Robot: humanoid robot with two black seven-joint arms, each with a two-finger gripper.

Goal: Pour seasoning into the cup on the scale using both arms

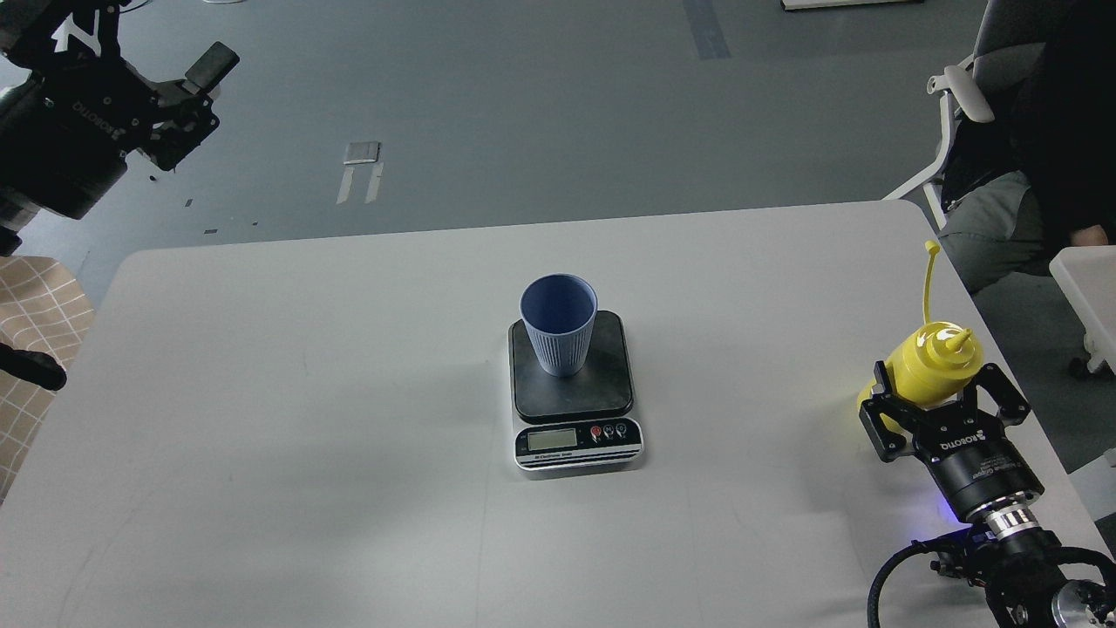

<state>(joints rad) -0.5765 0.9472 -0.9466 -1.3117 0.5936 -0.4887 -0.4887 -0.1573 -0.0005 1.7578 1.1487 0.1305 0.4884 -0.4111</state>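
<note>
The yellow seasoning bottle [935,365] stands upright at the table's right edge, with its tether strap pointing up. My right gripper [938,389] is opening around its body from the near side, and the bottle's lower part is hidden behind the fingers. The muted-blue ribbed cup [558,324] stands upright on the dark platform of the scale [610,388] at the table's middle, well to the left of the bottle. My left gripper [187,100] is open and empty, raised high at the far left, beyond the table.
The white table [305,392] spans the view. A seated person [1037,166] and a white chair [955,96] are just past its far right corner. A white object [1090,279] lies at the right edge and a checkered cloth [35,314] at the left.
</note>
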